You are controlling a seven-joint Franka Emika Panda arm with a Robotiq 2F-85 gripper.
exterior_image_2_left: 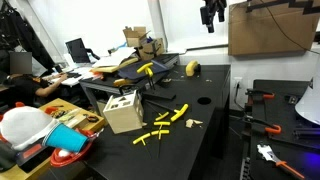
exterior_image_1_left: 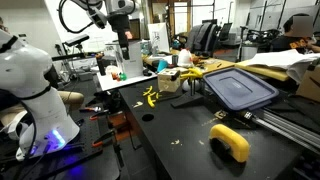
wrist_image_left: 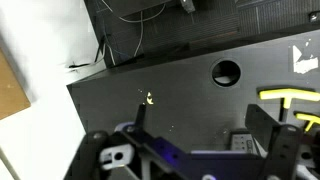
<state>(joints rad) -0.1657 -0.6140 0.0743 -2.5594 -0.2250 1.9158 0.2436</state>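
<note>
My gripper (wrist_image_left: 200, 115) is open and empty, held high above a black table (wrist_image_left: 170, 85). In both exterior views it hangs well clear of the tabletop (exterior_image_1_left: 122, 45) (exterior_image_2_left: 211, 18). Directly below it the wrist view shows bare table with a round hole (wrist_image_left: 227, 72) and a small yellow speck (wrist_image_left: 149, 98). A yellow bar (wrist_image_left: 290, 95) lies at the right edge of that view. Several loose yellow pieces (exterior_image_2_left: 170, 120) (exterior_image_1_left: 150, 97) lie scattered on the table. Nothing touches the fingers.
A small wooden box (exterior_image_2_left: 123, 112) stands near the yellow pieces. A yellow curved object (exterior_image_1_left: 232, 140) lies near the table's front. A blue-grey bin lid (exterior_image_1_left: 240, 88), a large cardboard box (exterior_image_2_left: 270, 30), and red-handled tools (exterior_image_2_left: 262, 97) are around. The white base of my own arm stands nearby.
</note>
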